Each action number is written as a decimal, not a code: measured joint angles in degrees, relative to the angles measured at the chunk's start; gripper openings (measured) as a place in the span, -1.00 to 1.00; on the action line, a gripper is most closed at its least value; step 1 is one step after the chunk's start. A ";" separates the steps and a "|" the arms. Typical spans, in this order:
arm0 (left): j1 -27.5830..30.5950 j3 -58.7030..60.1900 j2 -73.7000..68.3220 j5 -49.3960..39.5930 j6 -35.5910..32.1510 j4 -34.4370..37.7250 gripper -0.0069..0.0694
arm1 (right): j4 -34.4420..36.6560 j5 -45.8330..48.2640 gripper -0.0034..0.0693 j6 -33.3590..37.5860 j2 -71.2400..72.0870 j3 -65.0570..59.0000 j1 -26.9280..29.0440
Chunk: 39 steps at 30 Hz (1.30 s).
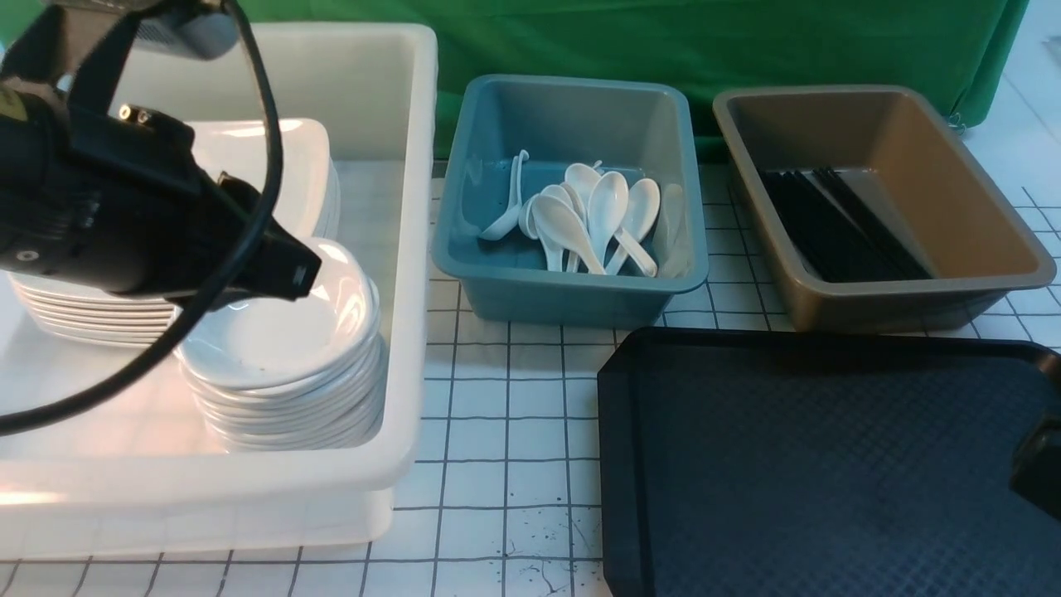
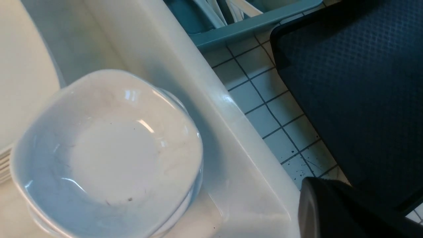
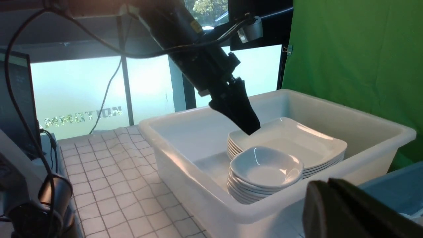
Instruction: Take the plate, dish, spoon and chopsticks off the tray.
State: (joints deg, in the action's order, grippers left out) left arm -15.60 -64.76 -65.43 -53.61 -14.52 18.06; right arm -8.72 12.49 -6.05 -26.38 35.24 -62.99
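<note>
The black tray (image 1: 812, 464) lies at the front right with nothing on it. Large white plates (image 1: 273, 166) and small dishes (image 1: 282, 348) sit in two stacks inside the white tub (image 1: 406, 249). My left gripper (image 1: 298, 269) hangs shut and empty just above the dish stack (image 2: 109, 155). White spoons (image 1: 597, 215) lie in the teal tub (image 1: 572, 282). Black chopsticks (image 1: 837, 220) rest in the brown tub (image 1: 978, 249). My right gripper (image 3: 317, 195) is shut and empty, and shows only at the tray's right edge (image 1: 1036, 464).
A grid-patterned cloth (image 1: 497, 414) covers the table between the tubs and tray. Green fabric (image 1: 663, 41) hangs behind the tubs. The left arm's cable (image 1: 249, 207) loops over the white tub. A window and monitor show in the right wrist view.
</note>
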 joint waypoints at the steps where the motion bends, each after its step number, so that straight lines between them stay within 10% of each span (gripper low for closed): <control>1: 0.00 0.00 0.00 0.00 0.00 -0.13 -0.81 | 0.00 0.00 -0.85 0.00 0.02 0.00 0.00; 17: 0.00 0.00 0.00 -0.55 0.07 0.44 -0.81 | 0.00 -0.36 -0.74 0.00 2.65 -4.22 1.22; 32: 0.00 0.00 0.00 -2.73 0.11 1.87 -0.81 | 0.00 -0.58 -0.62 0.00 22.90 -28.88 42.60; 39: 0.00 0.00 0.00 -3.05 0.11 1.87 -0.81 | 0.00 -0.78 -0.58 0.00 26.25 -34.58 50.98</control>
State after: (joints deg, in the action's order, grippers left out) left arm -15.60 -64.76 -65.43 -56.66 -14.41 19.93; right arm -8.72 11.71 -6.05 -0.13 0.67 -12.01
